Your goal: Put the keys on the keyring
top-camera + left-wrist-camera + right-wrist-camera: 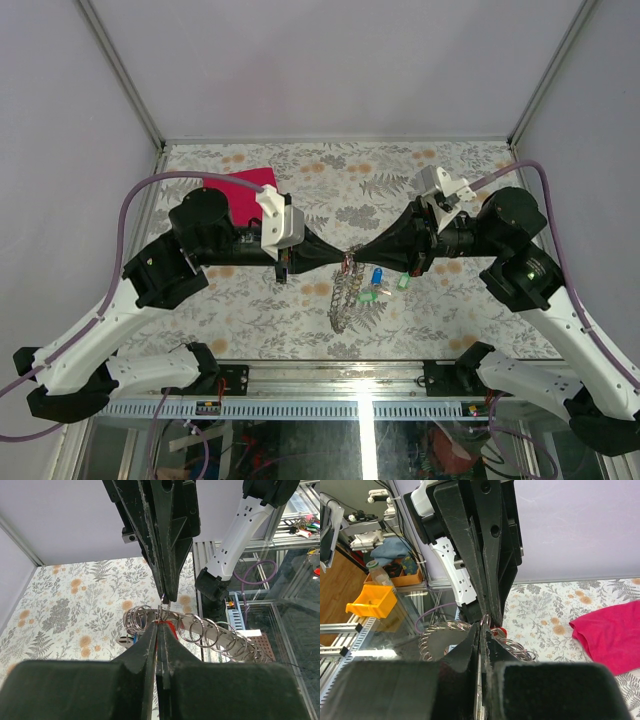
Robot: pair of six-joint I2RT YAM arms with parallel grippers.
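My two grippers meet tip to tip above the middle of the table. The grey coiled keyring [344,296] hangs below them, with a blue key [377,277] and two green keys lying on the table. My left gripper [162,623] is shut, with a red key head [170,623] right at its tips and the keyring's loops [210,635] fanning out behind. The right gripper [482,631] is shut on a thin loop of the keyring [437,628], next to the red key [499,630]. How the red key sits on the loop is hidden by the fingers.
A magenta cloth [250,184] lies at the table's back left, behind the left arm, and shows as the magenta cloth [610,635] in the right wrist view. The floral tabletop [450,320] ends at a metal rail near the arm bases.
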